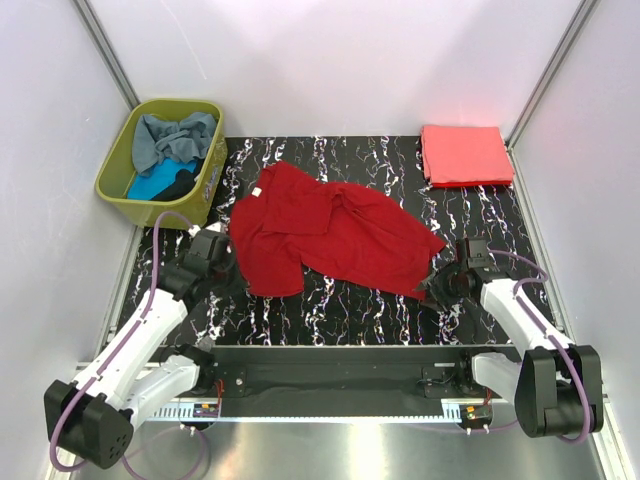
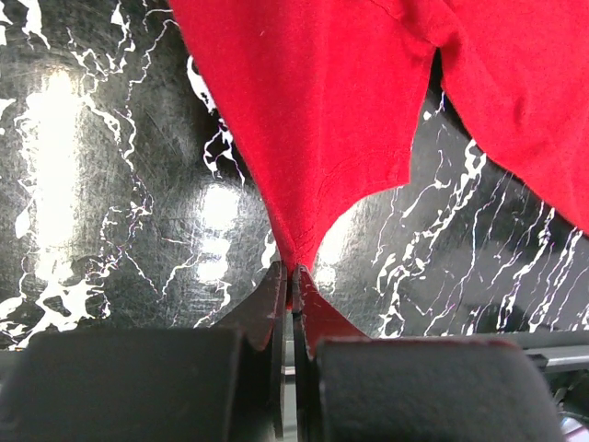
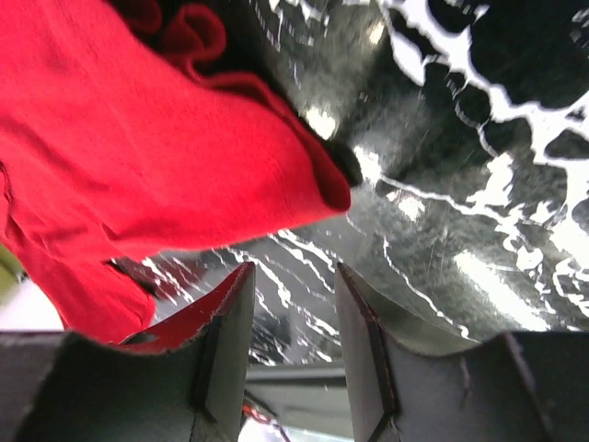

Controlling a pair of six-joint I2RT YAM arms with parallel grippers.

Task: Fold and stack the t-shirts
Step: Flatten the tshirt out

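Note:
A large dark red t-shirt lies crumpled and spread over the middle of the black marbled table. My left gripper is at the shirt's left edge. In the left wrist view it is shut on a pinched fold of the red t-shirt. My right gripper sits low at the shirt's right corner. In the right wrist view its jaws stand apart with only table between them, and the red corner hangs just beyond the tips. A coral-pink t-shirt lies folded at the back right.
An olive-green basket stands at the back left. It holds a grey-blue shirt, a turquoise one and a black one. White walls close in the table on three sides.

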